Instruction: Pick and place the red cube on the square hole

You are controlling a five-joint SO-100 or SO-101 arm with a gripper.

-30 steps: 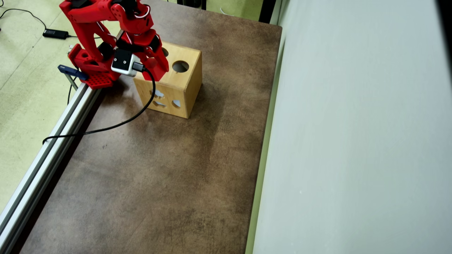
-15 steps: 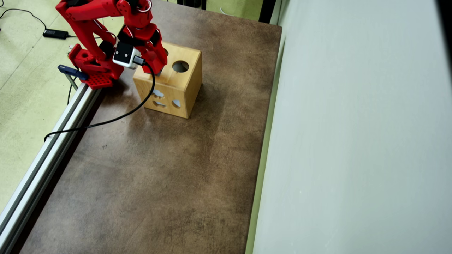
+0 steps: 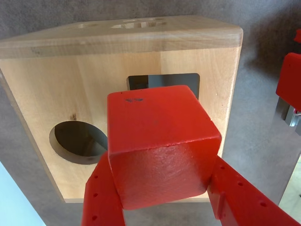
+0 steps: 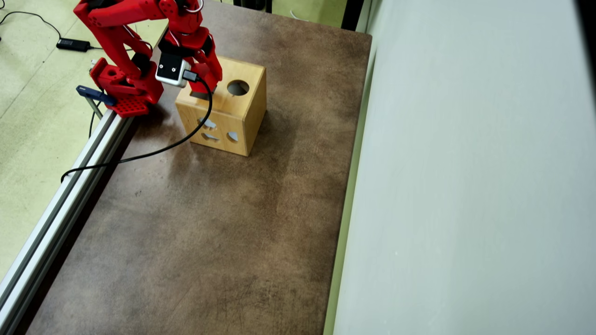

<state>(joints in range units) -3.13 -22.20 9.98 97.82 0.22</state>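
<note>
In the wrist view the red cube (image 3: pixel 160 141) fills the middle, pinched between my two red fingers (image 3: pixel 101 197). My gripper (image 3: pixel 162 165) is shut on it, just above the top face of the light wooden box (image 3: pixel 56 80). The dark square hole (image 3: pixel 141 81) peeks out right behind the cube's far edge, mostly covered by it. In the overhead view my gripper (image 4: pixel 206 89) hangs over the left part of the box top (image 4: pixel 251 77), by the square hole (image 4: pixel 199 96). The cube itself is hidden there by the arm.
A round hole (image 3: pixel 77 141) (image 4: pixel 238 87) lies beside the square one. The box's near side has small shaped cutouts (image 4: pixel 209 124). A black cable (image 4: pixel 153 151) trails over the brown table to the aluminium rail (image 4: pixel 65 195). A grey panel (image 4: pixel 465 186) borders the right side.
In the overhead view the gripper has shifted from the box's near left corner slightly back over the top face, uncovering the box's front edge and part of the square hole.
</note>
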